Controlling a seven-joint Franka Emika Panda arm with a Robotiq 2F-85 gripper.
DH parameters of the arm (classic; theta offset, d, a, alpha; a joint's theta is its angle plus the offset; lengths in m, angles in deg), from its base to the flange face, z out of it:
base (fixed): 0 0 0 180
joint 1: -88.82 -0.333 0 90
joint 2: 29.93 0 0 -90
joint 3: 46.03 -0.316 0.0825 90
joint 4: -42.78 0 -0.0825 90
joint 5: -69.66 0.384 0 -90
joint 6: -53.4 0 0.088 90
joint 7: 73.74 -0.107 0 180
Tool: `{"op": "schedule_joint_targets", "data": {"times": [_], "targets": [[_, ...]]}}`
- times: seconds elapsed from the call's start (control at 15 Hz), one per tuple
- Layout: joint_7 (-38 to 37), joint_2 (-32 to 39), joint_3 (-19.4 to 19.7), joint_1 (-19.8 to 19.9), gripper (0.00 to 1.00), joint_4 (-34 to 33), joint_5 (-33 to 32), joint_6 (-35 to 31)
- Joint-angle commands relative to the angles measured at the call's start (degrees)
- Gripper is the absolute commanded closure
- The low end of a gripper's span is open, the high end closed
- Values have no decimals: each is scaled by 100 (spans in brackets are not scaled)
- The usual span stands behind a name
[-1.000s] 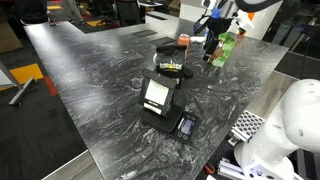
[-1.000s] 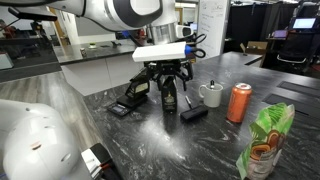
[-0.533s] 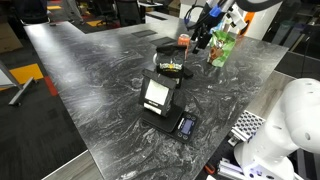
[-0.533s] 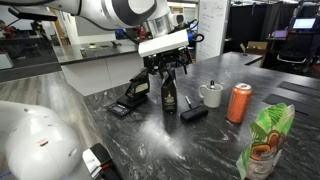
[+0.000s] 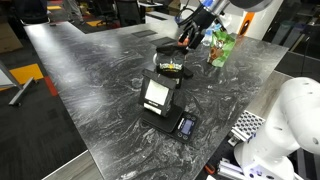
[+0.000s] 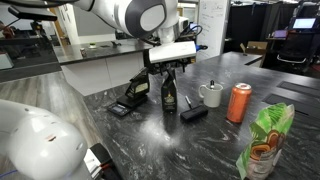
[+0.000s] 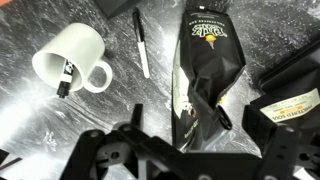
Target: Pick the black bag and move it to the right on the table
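Gripper [image 6: 171,71] hovers empty, jaws apart, above the black bag [image 6: 169,96].
Descend centred, straddle its crumpled top, and stay clear of the white mug [image 7: 68,60].

Premises presented as an office-type laboratory: computer monitor [image 6: 303,20] at two o'clock, office chair [image 5: 127,10] at twelve o'clock, beyond the marble-pattern table [image 5: 90,80].

Little legible. Yellow-white print on black bag [image 7: 207,80] reads 'Philz'; orange can [image 6: 240,102], green bag [image 6: 265,140] too blurred to read.
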Motion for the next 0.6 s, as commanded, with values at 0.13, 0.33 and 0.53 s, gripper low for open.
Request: {"op": "schedule_joint_targets", "data": {"times": [0.13, 0.33, 0.53], "targets": [[839, 725, 196, -163, 28, -264, 803, -220], [839, 1046, 131, -49, 50, -370, 909, -311], [900, 1261, 118, -14, 72, -494, 1032, -295]]}}
